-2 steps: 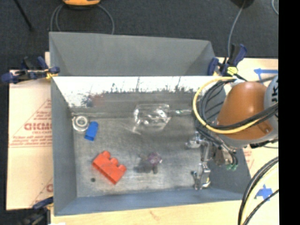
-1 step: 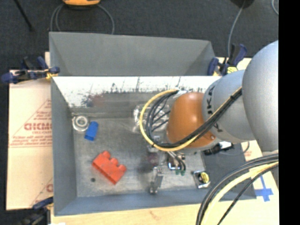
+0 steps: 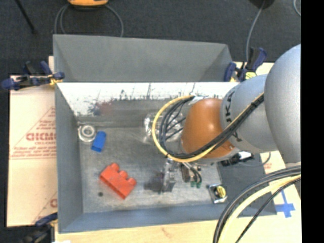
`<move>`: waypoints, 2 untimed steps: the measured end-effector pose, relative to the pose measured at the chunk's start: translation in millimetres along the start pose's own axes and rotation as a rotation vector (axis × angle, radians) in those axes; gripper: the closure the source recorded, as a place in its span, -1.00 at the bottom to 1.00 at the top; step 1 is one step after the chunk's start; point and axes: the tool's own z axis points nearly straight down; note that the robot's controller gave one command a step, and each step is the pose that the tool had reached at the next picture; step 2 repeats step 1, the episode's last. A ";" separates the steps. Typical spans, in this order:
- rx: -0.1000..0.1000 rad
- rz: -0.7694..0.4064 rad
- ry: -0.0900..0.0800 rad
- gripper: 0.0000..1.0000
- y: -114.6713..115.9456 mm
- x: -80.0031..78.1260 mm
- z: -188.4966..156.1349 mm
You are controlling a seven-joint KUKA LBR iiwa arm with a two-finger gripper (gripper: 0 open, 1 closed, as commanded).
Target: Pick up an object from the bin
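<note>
A: Red block [image 3: 117, 180]: where do we locate it?
B: On the bin [image 3: 68, 156] floor, apart from the gripper [image 3: 169, 178], toward the view's left. Long axis runs upper-left to lower-right. We cannot tell the gripper's state.

The grey bin [image 3: 132, 152] is matt, scuffed metal, the red toy brick [image 3: 117, 180] and blue block [image 3: 98, 141] smooth plastic, the small ring [image 3: 86, 132] shiny metal, the arm's orange cover [image 3: 202, 125] glossy.

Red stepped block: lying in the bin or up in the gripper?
In the bin. The red stepped block lies on its floor, lower left, apart from the gripper, with bare grey floor between them.
</note>
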 end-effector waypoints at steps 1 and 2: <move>-0.001 -0.126 0.007 1.00 28.3 -6.3 -157.9; -0.001 -0.126 0.007 1.00 28.3 -6.3 -157.9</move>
